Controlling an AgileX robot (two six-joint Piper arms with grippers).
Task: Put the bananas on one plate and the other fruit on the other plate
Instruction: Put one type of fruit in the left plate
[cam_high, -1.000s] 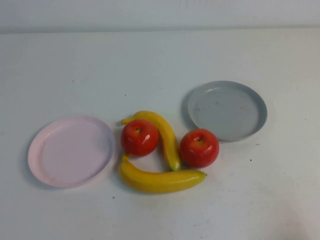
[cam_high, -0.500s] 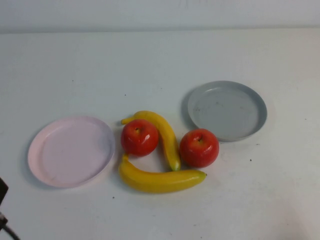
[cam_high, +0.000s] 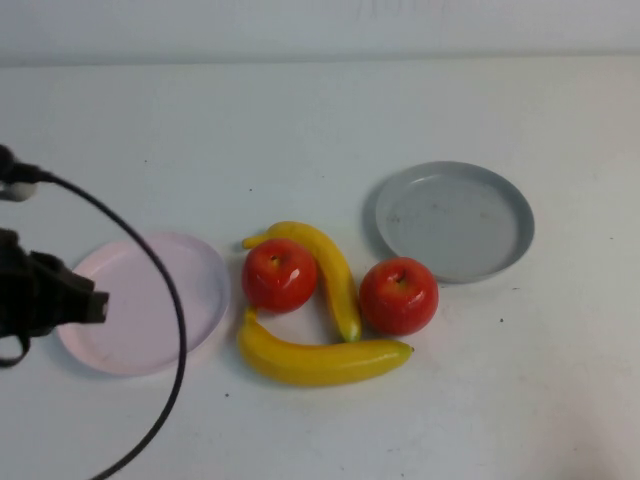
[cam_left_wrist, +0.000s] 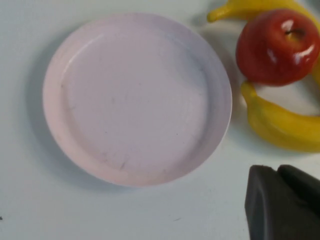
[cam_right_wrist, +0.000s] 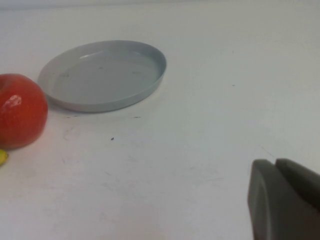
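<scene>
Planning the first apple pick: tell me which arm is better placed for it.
Probably left. The left gripper, fingers shut, hangs over the pink plate, most of a plate's width from the nearer apple. The right gripper, also shut, is outside the high view, off past the grey plate.

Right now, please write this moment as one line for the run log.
left claw: shut, over pink plate | right claw: shut, outside high view | bananas, apples: on table, none sorted
</scene>
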